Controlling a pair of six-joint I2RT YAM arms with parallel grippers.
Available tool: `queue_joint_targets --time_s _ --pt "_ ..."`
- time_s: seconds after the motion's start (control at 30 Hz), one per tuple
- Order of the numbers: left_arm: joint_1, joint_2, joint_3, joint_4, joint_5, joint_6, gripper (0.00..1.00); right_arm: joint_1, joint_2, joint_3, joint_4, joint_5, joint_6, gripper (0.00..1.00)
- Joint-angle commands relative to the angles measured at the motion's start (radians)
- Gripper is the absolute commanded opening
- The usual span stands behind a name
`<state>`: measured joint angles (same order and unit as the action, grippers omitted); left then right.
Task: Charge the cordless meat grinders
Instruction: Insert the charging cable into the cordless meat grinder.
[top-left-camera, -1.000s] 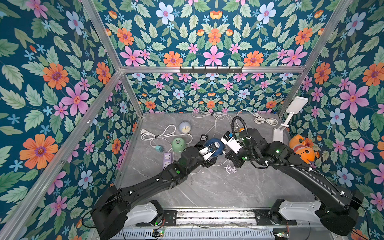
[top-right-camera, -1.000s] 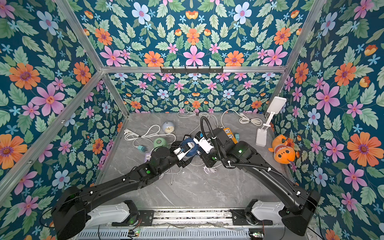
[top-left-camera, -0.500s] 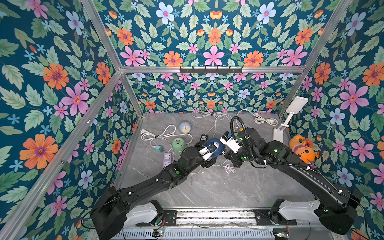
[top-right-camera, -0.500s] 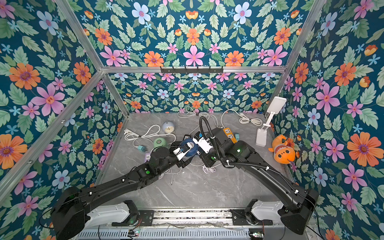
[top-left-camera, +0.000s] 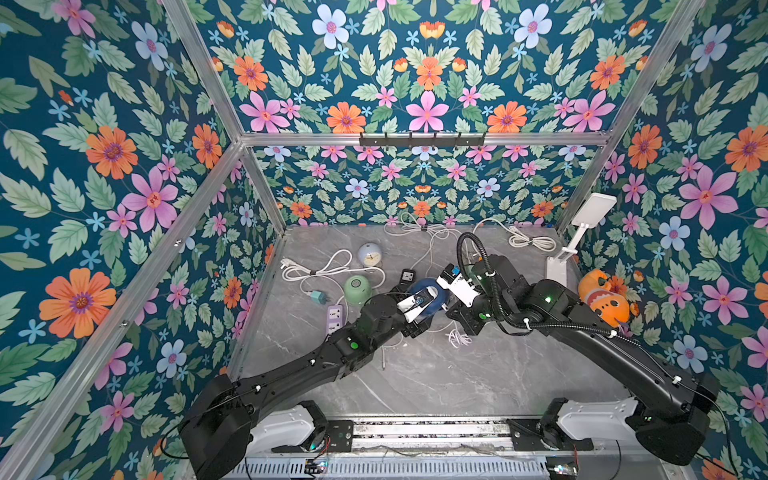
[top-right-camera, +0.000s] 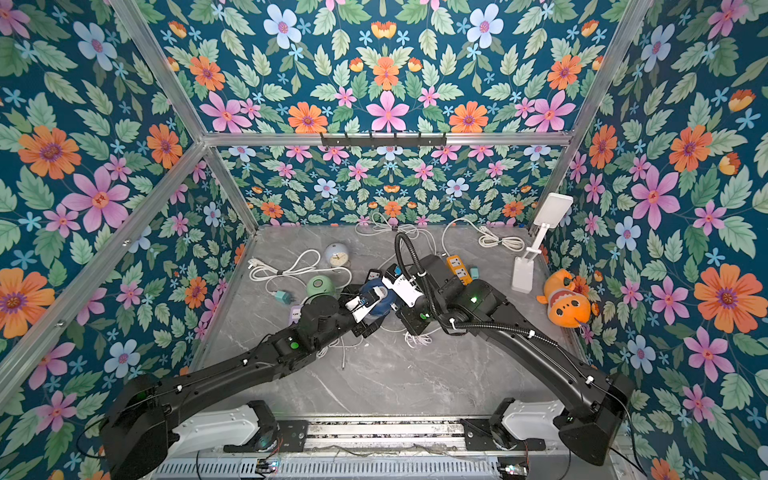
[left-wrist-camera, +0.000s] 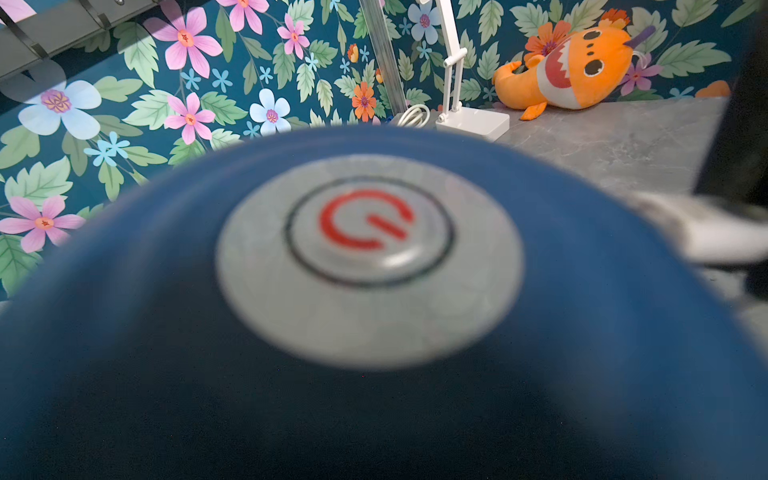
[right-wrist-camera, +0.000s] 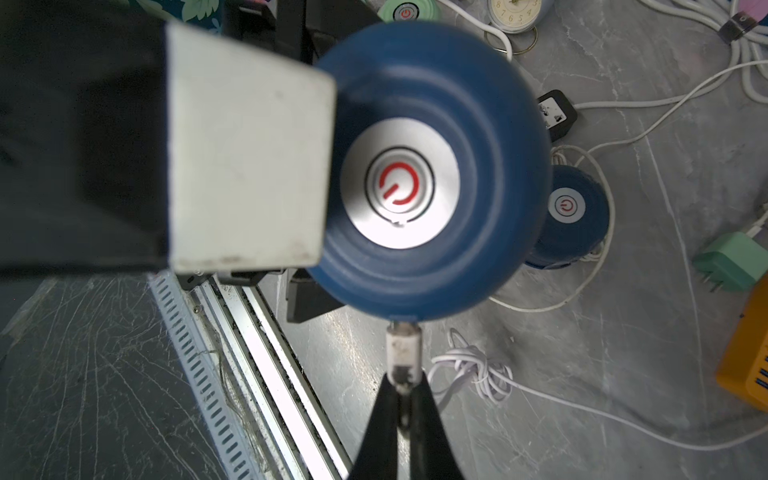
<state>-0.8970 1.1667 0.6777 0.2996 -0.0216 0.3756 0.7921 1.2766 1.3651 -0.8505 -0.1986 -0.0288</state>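
A navy blue cordless meat grinder (top-left-camera: 430, 289) (right-wrist-camera: 428, 170) with a grey power button hangs above the table, with my left gripper (top-left-camera: 417, 309) shut on it. It fills the left wrist view (left-wrist-camera: 166, 291) and hides the fingers there. My right gripper (right-wrist-camera: 402, 384) is shut on a white charging plug (right-wrist-camera: 402, 347), whose tip touches the rim of the held grinder. A second navy grinder (right-wrist-camera: 567, 212) sits on the table beyond it. The mint green grinder (top-left-camera: 357, 287) (top-right-camera: 320, 286) stands to the left.
A pale blue clock (top-left-camera: 369, 254) stands behind the mint grinder. White cables (top-left-camera: 316, 270) and a coiled cord (right-wrist-camera: 469, 372) lie about. Also here are a purple power strip (top-left-camera: 336, 318), a green adapter (top-left-camera: 318, 297), an orange power strip (top-right-camera: 457, 268), a white lamp (top-left-camera: 559, 270) and an orange plush (top-left-camera: 606, 297).
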Motion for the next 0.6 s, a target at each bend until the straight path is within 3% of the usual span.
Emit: queue_joint_targets --time_s 0.0,0.57 --pt "0.001 -0.007 0.005 0.021 0.013 0.021 0.44 0.003 0.005 0.008 0.016 -0.015 -0.009 0.0" --pt "-0.059 0.005 -0.003 -0.039 -0.004 0.072 0.35 0.001 0.027 0.045 0.083 -0.038 0.029 0.0"
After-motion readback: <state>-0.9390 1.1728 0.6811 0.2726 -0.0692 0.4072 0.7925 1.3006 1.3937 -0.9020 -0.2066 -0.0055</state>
